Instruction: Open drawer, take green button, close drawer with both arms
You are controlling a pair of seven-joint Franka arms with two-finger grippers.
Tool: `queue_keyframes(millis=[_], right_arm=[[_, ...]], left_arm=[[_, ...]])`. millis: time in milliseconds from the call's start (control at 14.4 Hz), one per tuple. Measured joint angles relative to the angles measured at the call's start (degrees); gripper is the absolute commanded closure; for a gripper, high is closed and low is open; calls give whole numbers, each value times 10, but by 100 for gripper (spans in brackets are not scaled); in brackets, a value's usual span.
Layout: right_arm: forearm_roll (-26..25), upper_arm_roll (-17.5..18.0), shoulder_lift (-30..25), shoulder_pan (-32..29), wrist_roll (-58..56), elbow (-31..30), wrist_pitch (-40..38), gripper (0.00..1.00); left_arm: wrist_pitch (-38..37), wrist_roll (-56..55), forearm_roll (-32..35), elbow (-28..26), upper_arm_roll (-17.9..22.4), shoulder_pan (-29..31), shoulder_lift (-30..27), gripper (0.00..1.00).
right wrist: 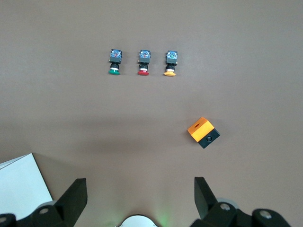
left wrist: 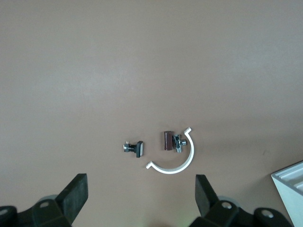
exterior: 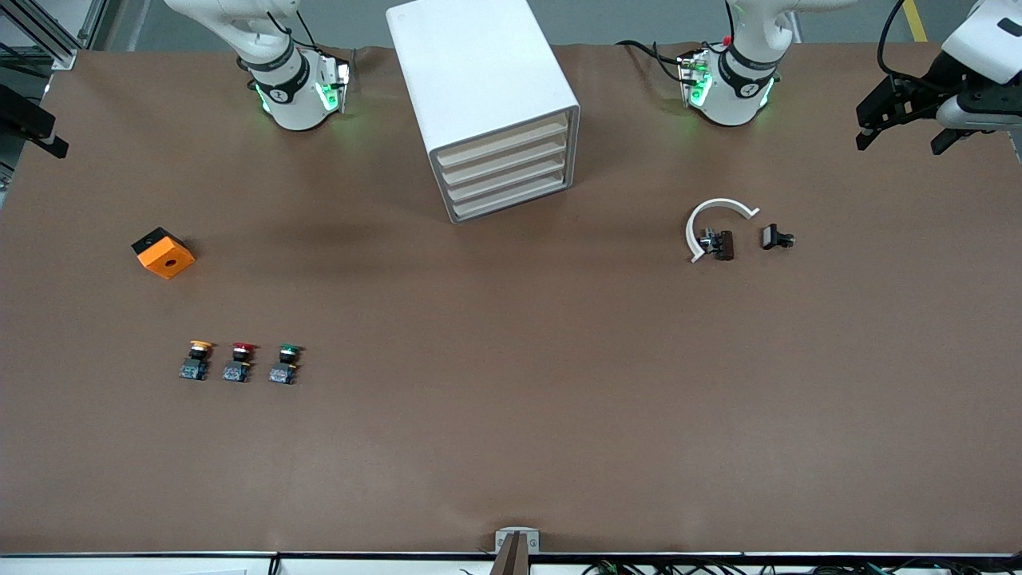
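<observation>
The green-capped button (exterior: 287, 363) lies on its side on the table near the front camera, toward the right arm's end, at the end of a row of three; it also shows in the right wrist view (right wrist: 114, 62). The white drawer cabinet (exterior: 487, 104) stands between the arm bases, and all its drawers (exterior: 507, 164) are shut. My left gripper (exterior: 902, 142) is open and empty, high over the left arm's end of the table; in its wrist view (left wrist: 142, 187) the fingers are wide apart. My right gripper (right wrist: 140, 189) is open and empty, high over the right arm's end of the table.
A red-capped button (exterior: 240, 362) and a yellow-capped button (exterior: 196, 360) lie on their sides beside the green one. An orange and black box (exterior: 163, 252) lies farther from the front camera. A white C-shaped ring (exterior: 713, 224) with two small black parts (exterior: 777, 237) lies toward the left arm's end.
</observation>
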Motion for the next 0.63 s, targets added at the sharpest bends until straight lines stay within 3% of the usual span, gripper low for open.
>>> queue_keyframes(millis=[627], right_arm=[[0,0,0,0,0,0,0,0]], left_arm=[[-14,-17,-19,24,5,5,22,0]])
